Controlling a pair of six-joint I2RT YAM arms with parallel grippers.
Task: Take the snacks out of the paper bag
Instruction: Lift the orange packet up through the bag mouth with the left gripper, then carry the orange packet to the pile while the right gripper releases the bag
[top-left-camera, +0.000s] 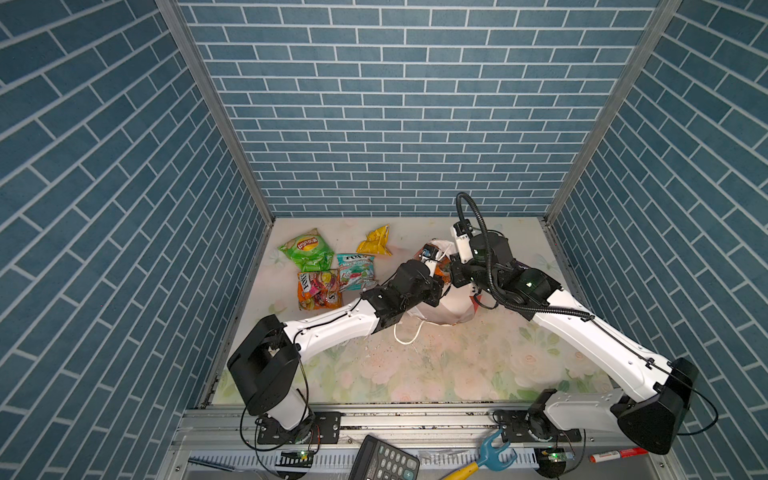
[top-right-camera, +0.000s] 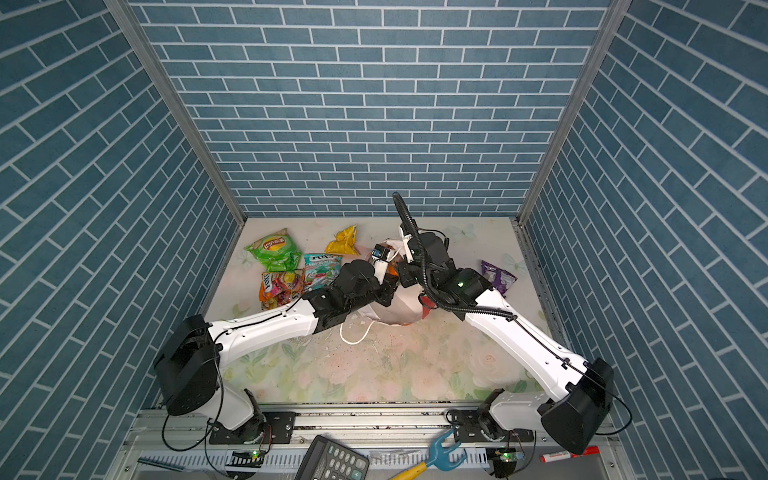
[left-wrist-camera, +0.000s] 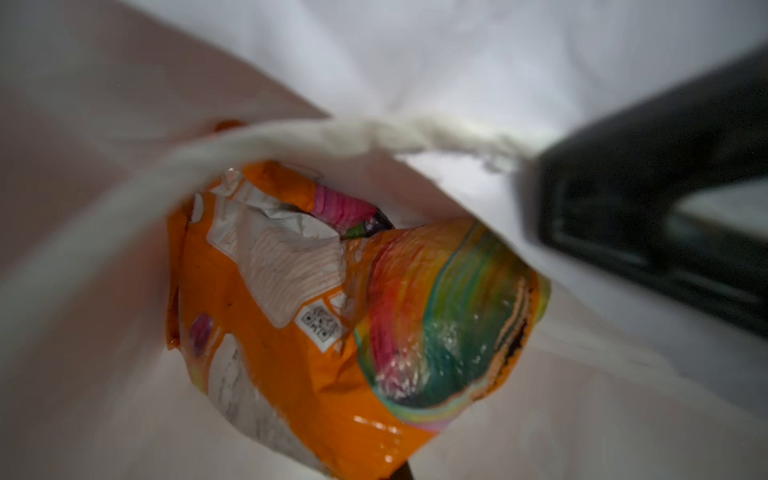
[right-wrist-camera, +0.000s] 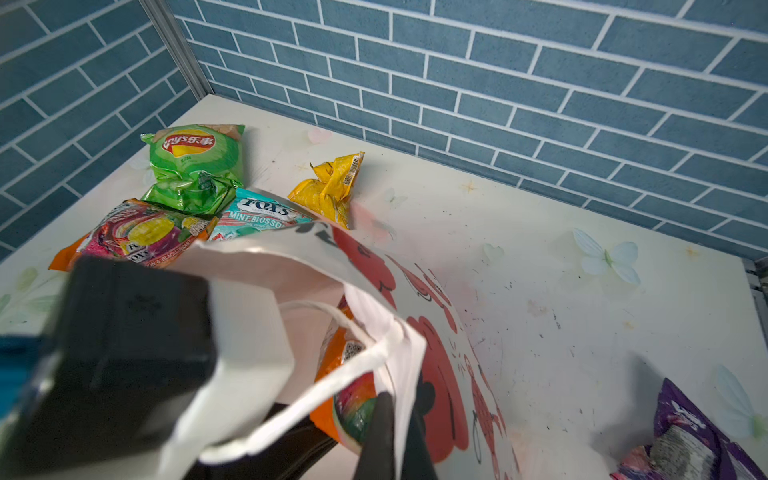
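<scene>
Risk first: one packet hadn't cleared the mouth. Paper bag sat slumped mid-counter w/ both arms bent over it. Right pincer was pressed together on the bag's rim, paper sandwiched btwn its fingers, holding the mouth up. Left pincer was down inside, also pressed together. As far as I could tell it was nipping the near edge of the orange packet, but only a dark sliver of its tips showed, so not 100% sure. White cord handle hung right across the opening, over that packet.

Five others were out on the counter. Green Lay's, yellow packet, teal Fox's Mint Blossom & orange Fox's bag were bunched on the left side. Purple packet lay alone on the right.

What could go wrong, imo:
- An edge pinch on slick, crinkly foil could slip on the pull.
- The packet could snag the cord handle on the way out & drag the whole bag w/ it.
- Thin paper at the rim could tear or slide from the right pincer if the left tugged hard, and the mouth would collapse.
- The arms sat v. close, so a wide swing out could knock wrists.
</scene>
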